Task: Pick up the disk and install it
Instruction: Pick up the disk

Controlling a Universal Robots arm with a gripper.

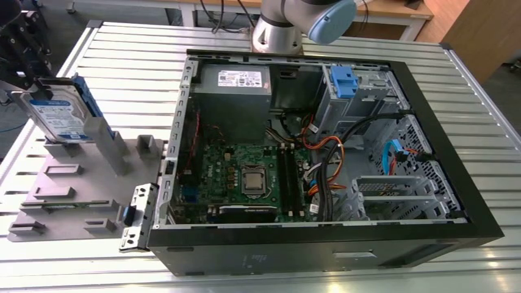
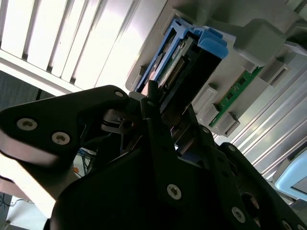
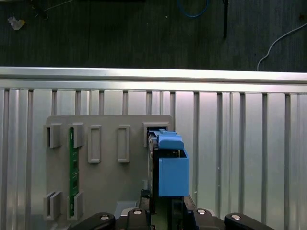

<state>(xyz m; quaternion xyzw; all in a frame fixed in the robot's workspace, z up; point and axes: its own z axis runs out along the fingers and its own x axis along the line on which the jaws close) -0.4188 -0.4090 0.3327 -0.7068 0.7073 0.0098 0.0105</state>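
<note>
- Tabletop (image 1: 122,49) of ribbed metal carries an open computer case (image 1: 285,256) lying on its side, and I place everything else from that case.
- Just beside the case, toward the exterior view's left, lies a grey holder (image 1: 89,183) with upright slots.
- The disk (image 1: 58,116) stands on edge at the holder's far edge, apart from the case. It is a silver drive with a white-and-blue label and a bright blue bracket, and it is seated in its slot.
- In both wrist views my claw (image 2: 171,109) (image 3: 165,205) hangs close at the disk's upper edge. It is pinching the disk.
- In the first wrist view a thin green circuit strip (image 3: 74,177) sits in another slot of the same holder, well apart from the disk.
- Inside the case, a green motherboard (image 1: 236,171) covers the floor on the side nearest the holder.
- A grey box with a white sticker (image 1: 236,91) sits against the case's far wall.
- A small blue clip (image 1: 342,82) sits on the drive cage in the case's far corner, toward the exterior view's right.
- Orange and blue cables (image 1: 330,143) run between the motherboard and that cage.
- My arm's column (image 1: 281,30) rises just beyond the case's far wall.
</note>
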